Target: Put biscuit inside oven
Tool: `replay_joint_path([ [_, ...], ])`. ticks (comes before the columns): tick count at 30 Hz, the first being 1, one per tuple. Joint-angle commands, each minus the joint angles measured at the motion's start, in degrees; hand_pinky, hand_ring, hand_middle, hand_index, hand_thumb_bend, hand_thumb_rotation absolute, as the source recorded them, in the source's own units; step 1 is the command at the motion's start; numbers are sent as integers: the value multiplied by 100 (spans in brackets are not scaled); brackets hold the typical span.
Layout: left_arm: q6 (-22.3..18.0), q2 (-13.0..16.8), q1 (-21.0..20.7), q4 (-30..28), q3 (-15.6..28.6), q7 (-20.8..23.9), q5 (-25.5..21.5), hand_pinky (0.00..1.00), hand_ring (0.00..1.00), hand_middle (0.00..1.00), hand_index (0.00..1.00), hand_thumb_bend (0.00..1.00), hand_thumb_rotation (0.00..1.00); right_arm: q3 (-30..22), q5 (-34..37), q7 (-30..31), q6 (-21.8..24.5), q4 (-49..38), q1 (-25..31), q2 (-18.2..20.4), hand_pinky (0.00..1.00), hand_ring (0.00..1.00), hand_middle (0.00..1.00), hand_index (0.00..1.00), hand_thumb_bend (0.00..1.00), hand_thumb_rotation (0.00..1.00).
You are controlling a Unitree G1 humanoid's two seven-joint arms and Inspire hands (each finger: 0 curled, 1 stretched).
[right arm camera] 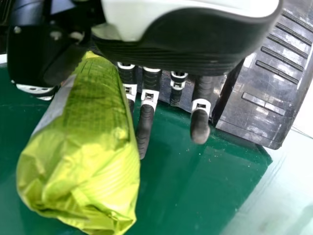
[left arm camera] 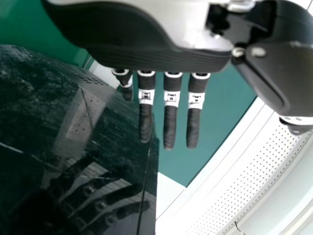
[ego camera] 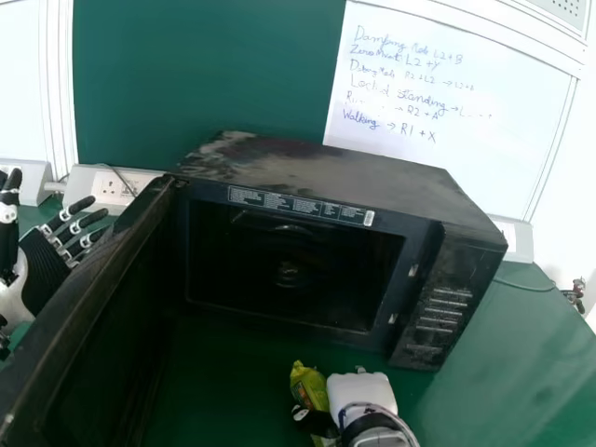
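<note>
My right hand (ego camera: 361,389) is low in the head view, in front of the black oven (ego camera: 340,177), beside the yellow-green biscuit packet (ego camera: 308,386). From the right wrist, that hand (right arm camera: 190,46) has the biscuit packet (right arm camera: 85,152) held between thumb and fingers. The oven door (ego camera: 88,326) stands wide open on the left, and the dark cavity (ego camera: 289,270) faces forward. My left hand (ego camera: 42,265) is outside the door with its fingers straight; in the left wrist view the hand (left arm camera: 146,56) is beside the door's glossy surface (left arm camera: 73,147).
A green table (ego camera: 521,363) carries the oven. Behind stand a green board (ego camera: 214,74) and a whiteboard with writing (ego camera: 447,102). Wall sockets (ego camera: 110,186) are at the back left, and a cable (ego camera: 523,286) lies right of the oven.
</note>
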Motion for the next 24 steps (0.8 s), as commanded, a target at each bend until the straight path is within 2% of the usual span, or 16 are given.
replay_joint_path([
  [1,-11,14,-37,0,-2,-27,-34,71,73,70,67,38,14,80,239,160,-47,207,238,0,12,21,47,64,56,0],
  [5,13,16,-30,-9,5,17,-66,75,76,73,70,40,15,33,397,-51,-35,173,304,-43,14,24,47,63,56,0],
  [7,-18,31,-21,0,-9,-51,-34,75,76,73,71,43,16,-10,521,-170,-35,150,330,-78,12,22,47,53,54,0],
  [8,-14,27,-25,-1,-8,-47,-51,78,78,75,73,38,17,-22,560,-203,-30,150,328,-95,13,23,47,51,53,0],
  [9,-21,24,-23,-12,-10,-42,-43,77,77,74,72,40,16,-32,595,-233,-22,149,327,-113,12,22,47,50,53,0],
  [16,-29,23,-26,-16,-22,-55,-28,78,78,74,72,39,15,-160,1037,-538,83,11,362,-133,16,25,47,49,53,0],
  [17,-52,34,-22,-9,-33,-112,9,78,79,75,73,35,16,-167,1055,-545,82,-6,350,-148,15,24,47,49,53,0],
  [21,-39,37,-20,-32,-33,-96,25,78,78,75,73,39,16,-224,1216,-636,174,-91,335,-112,15,23,47,49,53,0],
  [24,-58,23,-21,-31,-45,-101,56,75,76,74,72,38,16,-242,1264,-589,204,-145,258,-106,16,25,47,49,53,0],
])
